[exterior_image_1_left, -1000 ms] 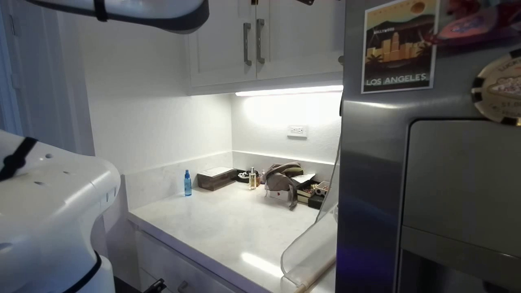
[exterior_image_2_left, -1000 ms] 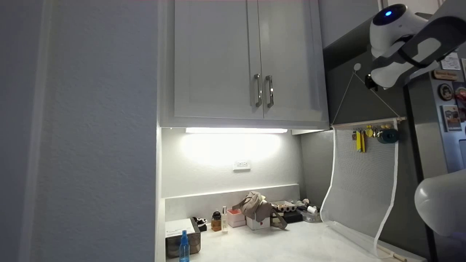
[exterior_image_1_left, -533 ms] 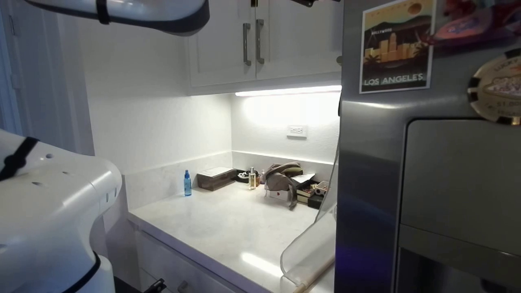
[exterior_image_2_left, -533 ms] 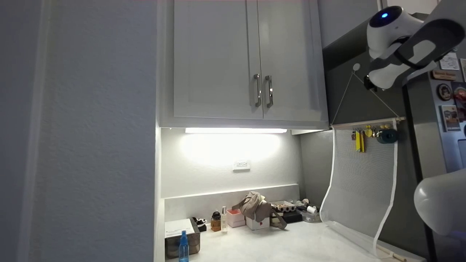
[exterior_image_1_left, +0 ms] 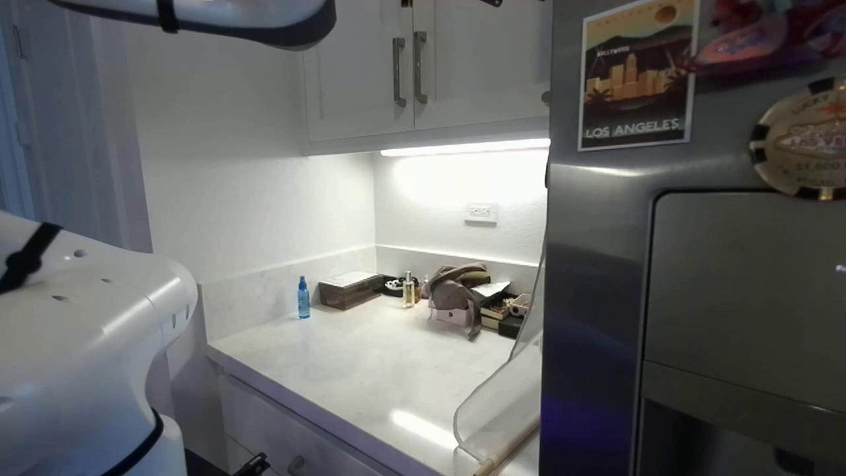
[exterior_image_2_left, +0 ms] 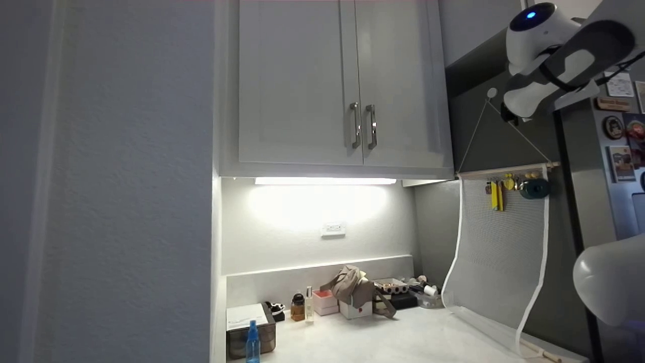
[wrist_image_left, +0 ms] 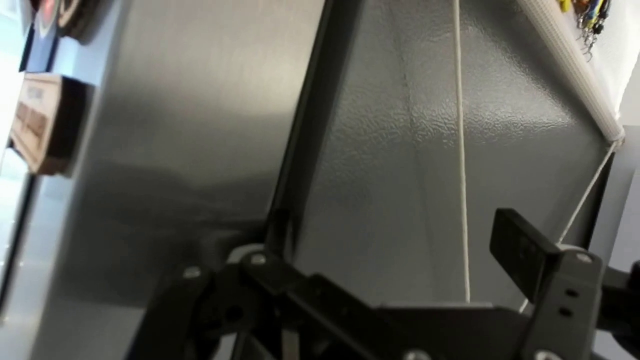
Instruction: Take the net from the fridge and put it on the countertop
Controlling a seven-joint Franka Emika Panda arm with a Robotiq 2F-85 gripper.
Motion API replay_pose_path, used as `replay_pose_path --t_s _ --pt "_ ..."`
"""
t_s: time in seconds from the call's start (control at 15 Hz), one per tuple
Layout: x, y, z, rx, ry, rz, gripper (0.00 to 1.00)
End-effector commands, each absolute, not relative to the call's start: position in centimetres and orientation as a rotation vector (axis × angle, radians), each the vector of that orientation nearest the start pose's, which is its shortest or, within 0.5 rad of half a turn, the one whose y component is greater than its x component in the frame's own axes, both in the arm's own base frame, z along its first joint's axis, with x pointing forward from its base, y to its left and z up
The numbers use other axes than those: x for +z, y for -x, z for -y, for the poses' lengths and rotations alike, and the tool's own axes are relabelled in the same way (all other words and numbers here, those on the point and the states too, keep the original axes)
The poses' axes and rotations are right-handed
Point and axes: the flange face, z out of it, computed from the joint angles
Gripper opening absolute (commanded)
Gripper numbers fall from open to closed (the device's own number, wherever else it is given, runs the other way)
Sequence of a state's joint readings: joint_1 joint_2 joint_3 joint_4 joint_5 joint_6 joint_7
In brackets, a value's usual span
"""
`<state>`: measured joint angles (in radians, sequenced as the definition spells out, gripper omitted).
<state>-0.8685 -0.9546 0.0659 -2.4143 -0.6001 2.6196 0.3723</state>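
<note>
Brushed grey metal with a soft sheen fronts the fridge [exterior_image_1_left: 595, 277], its pebbled side panel [wrist_image_left: 370, 135] glinting in the wrist view, where the gripper [wrist_image_left: 395, 227] shows matt black parts and metallic screw heads [wrist_image_left: 258, 259]. The net [exterior_image_2_left: 499, 242] combines sheer mesh, white cloth-like edging [exterior_image_2_left: 545, 227] and a pale wooden rod [exterior_image_1_left: 507, 448]. Smooth and glossy, the white surface [exterior_image_1_left: 370, 370] carries matt, crumpled grey-brown cloth [exterior_image_2_left: 348, 286] and a blue plastic bottle [exterior_image_1_left: 303, 301].

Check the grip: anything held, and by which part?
Nothing is held: in the wrist view the fingers stand apart, and the net's cord shows between them, unpinched.
</note>
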Motion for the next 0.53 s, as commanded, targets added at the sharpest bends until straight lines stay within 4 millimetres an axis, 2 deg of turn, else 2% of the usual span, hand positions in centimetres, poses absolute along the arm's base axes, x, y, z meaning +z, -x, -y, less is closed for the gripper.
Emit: replay_pose_path --t_s 0.0,0.07,0.13,0.33,0.47 --pt "72.4 -28.6 15.4 1.181 -2.005 0.750 1.00" --pt "72.4 -28.6 15.0 1.171 -2.014 0.756 1.00" --pt "72.0 -29.8 13.9 1.191 -2.049 0.740 1.00" --pt "69.9 -35.1 9.3 1.244 -2.217 0.580 1.00" --pt "68.9 -36.8 7.5 1.259 -2.313 0.473 1.00"
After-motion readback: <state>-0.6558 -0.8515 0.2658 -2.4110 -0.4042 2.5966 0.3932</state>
